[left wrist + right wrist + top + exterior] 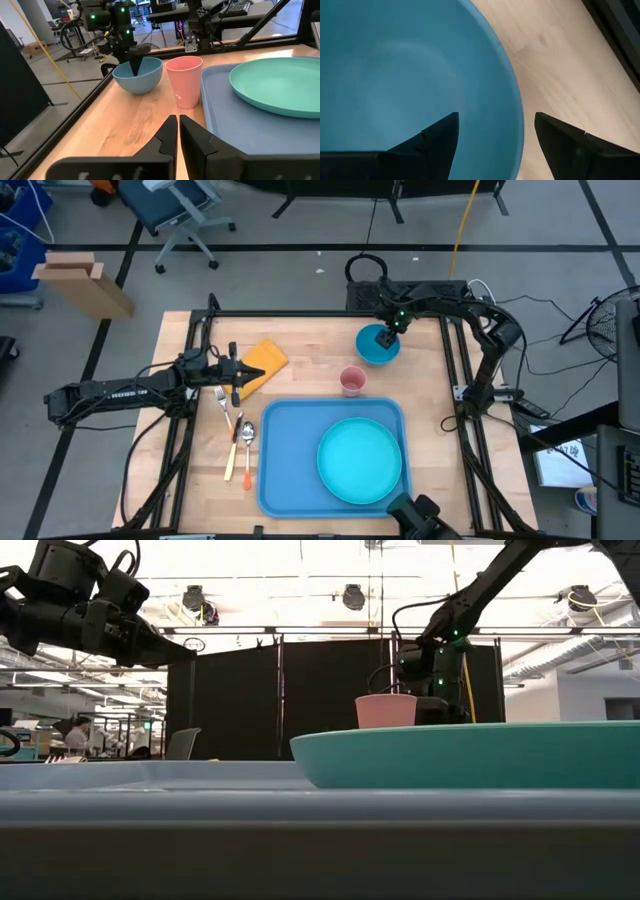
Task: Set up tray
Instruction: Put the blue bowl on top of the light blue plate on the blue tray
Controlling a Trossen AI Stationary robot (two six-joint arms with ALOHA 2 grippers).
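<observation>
The big blue tray (290,480) lies at the table's near side, with a round turquoise plate (360,460) resting flat on it. Beyond it stand a pink cup (352,381) and a blue bowl (378,350) on the wood. My right gripper (495,140) is open, coming down over the bowl (395,65). One finger (435,137) is inside the bowl and the other (565,142) outside, with the rim between them and a gap on each side. My left gripper (178,127) is shut and hangs raised above the table's left part (243,375), pointing toward the cup (184,80).
An orange napkin (262,365) lies under and beyond my left gripper. A fork (222,402), a knife (233,448) and a spoon (248,442) lie on the wood just left of the tray. Black frame rails (190,410) line the table's sides.
</observation>
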